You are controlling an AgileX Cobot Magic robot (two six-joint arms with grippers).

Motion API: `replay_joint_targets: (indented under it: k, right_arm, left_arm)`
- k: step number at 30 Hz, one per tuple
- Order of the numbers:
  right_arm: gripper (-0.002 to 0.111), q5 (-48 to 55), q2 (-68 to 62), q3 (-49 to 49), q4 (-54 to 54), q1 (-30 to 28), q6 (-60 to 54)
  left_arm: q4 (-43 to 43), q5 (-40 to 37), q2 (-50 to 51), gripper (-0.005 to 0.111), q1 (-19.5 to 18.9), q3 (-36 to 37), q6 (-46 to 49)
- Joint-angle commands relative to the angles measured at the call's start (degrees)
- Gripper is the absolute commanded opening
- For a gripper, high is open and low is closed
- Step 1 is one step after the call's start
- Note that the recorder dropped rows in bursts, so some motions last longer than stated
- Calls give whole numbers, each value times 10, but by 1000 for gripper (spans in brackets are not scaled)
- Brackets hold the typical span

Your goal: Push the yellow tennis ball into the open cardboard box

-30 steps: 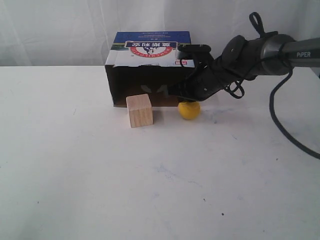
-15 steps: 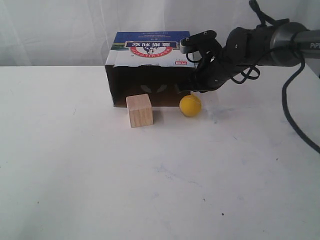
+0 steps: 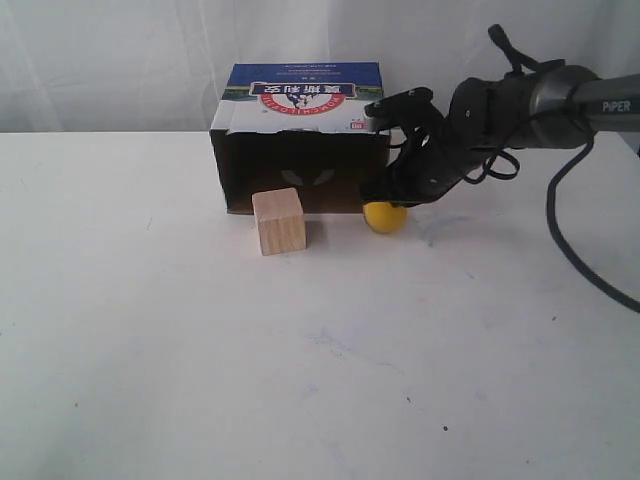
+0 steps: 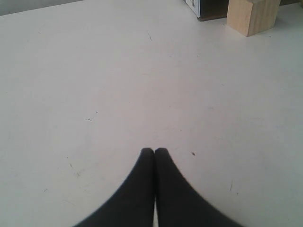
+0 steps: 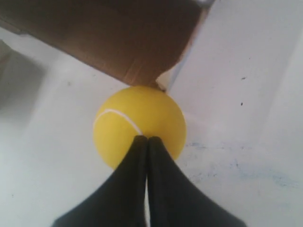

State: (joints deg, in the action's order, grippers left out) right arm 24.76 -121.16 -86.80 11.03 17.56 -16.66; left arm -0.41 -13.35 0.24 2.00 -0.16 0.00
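Note:
The yellow tennis ball lies on the white table at the front right corner of the open cardboard box, touching the edge of its brown floor flap. My right gripper is shut, its fingertips resting on the top of the ball, with nothing held between them. My left gripper is shut and empty over bare table, outside the exterior view.
A pale wooden cube stands in front of the box's opening, left of the ball. The right arm's black cable loops over the table at the right. A white curtain hangs behind the table.
The right gripper rose off the ball half a second ago, then came back down onto its top. The ball has shifted slightly right and toward the box corner.

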Motion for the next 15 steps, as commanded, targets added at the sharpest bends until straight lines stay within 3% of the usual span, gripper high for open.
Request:
replay_joint_targets:
  k: [1, 15]
  right_arm:
    - [0, 9, -9, 2, -4, 4, 1]
    - [0, -54, -12, 2, 11, 54, -11]
  left_arm:
    - [-4, 0, -2, 0, 4, 2, 0]
    - [-4, 0, -2, 0, 4, 2, 0]
